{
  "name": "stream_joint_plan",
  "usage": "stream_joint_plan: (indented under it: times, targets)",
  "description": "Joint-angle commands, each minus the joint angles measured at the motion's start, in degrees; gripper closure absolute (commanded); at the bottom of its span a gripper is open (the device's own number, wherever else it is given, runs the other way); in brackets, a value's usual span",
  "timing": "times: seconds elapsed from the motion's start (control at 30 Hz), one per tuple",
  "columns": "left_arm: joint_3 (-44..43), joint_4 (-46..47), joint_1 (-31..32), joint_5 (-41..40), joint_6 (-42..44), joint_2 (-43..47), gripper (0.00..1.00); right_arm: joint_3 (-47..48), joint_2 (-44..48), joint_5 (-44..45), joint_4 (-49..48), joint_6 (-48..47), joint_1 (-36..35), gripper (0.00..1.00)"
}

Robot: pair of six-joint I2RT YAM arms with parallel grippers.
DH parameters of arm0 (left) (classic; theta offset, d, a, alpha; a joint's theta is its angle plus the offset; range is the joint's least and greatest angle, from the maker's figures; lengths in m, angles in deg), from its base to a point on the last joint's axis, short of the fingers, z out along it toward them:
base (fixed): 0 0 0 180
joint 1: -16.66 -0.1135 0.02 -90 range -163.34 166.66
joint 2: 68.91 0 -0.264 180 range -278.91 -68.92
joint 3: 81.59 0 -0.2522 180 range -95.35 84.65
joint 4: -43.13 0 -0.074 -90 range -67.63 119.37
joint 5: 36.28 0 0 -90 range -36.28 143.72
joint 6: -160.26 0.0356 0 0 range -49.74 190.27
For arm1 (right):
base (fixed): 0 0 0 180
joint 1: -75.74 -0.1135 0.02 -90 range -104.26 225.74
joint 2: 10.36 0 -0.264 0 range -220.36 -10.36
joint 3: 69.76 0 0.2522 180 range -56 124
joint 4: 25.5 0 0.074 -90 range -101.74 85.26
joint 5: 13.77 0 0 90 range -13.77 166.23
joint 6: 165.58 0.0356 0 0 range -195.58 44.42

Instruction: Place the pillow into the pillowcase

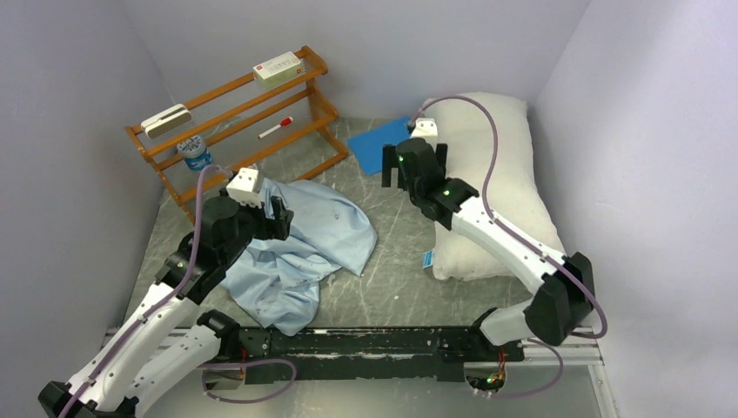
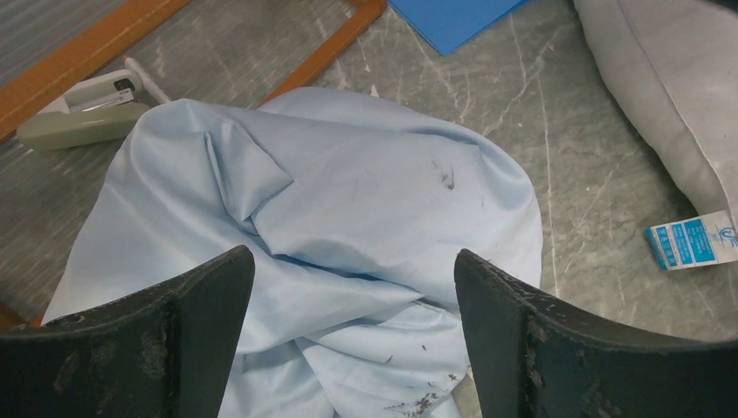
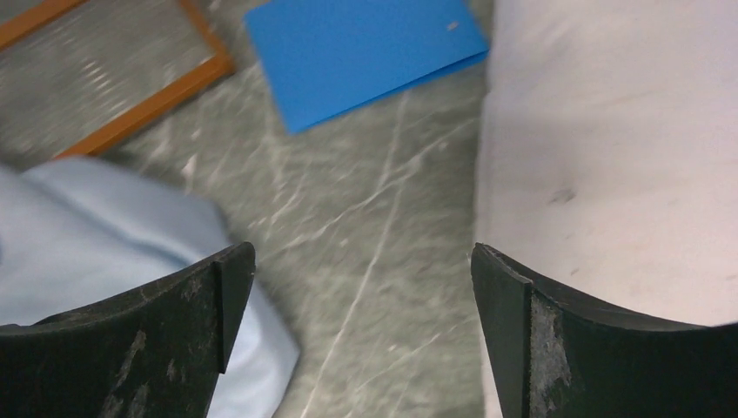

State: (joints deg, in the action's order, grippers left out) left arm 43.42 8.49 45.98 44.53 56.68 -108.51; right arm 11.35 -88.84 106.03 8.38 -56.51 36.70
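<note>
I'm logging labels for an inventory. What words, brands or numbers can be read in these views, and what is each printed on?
No text here can be read.
Blue tag on the pillow: white print and a logo, too small to read.
White box on the wooden rack: red marking, blurred.
Blue-capped container: patterned top, nothing legible.
</note>
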Motion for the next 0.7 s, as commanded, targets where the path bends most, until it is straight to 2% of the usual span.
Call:
stream_joint_plan:
  times: [0.0, 0.17, 0.27, 0.33, 0.43, 0.6, 0.67]
  targets:
    - [-0.6, 1.0, 0.2, 2.5, 2.4, -0.3, 0.11, 5.1, -3.8, 7.2, -1.5, -6.0, 5.0, 0.01]
    - [0.4, 2.4, 0.2, 4.3, 2.1, -3.7, 0.09, 7.6, -5.1, 1.7, -0.8, -7.0, 10.6, 0.01]
    - [-4.5, -2.8, 0.2, 4.1, 1.2, -11.8, 0.14, 7.7, -4.3, -2.2, -0.1, -6.3, 12.1, 0.01]
    - [-9.4, -8.2, 0.2, 1.5, -1.2, -17.6, 0.17, 5.9, -2.7, -10.1, -1.2, -5.8, 12.0, 0.03]
    - [-12.6, -10.4, 0.1, -0.3, -4.0, -20.8, 0.19, 2.0, -0.3, -18.2, -3.0, -3.7, 9.7, 0.05]
    - [-9.7, -7.0, 0.1, -0.1, -7.6, -15.7, 0.26, -2.4, 1.6, -22.3, -3.1, -1.2, 1.4, 0.09]
    - [-8.3, -6.3, 0.1, -0.6, -8.4, -13.0, 0.27, -4.7, 2.0, -24.1, -2.8, 0.1, -1.5, 0.14]
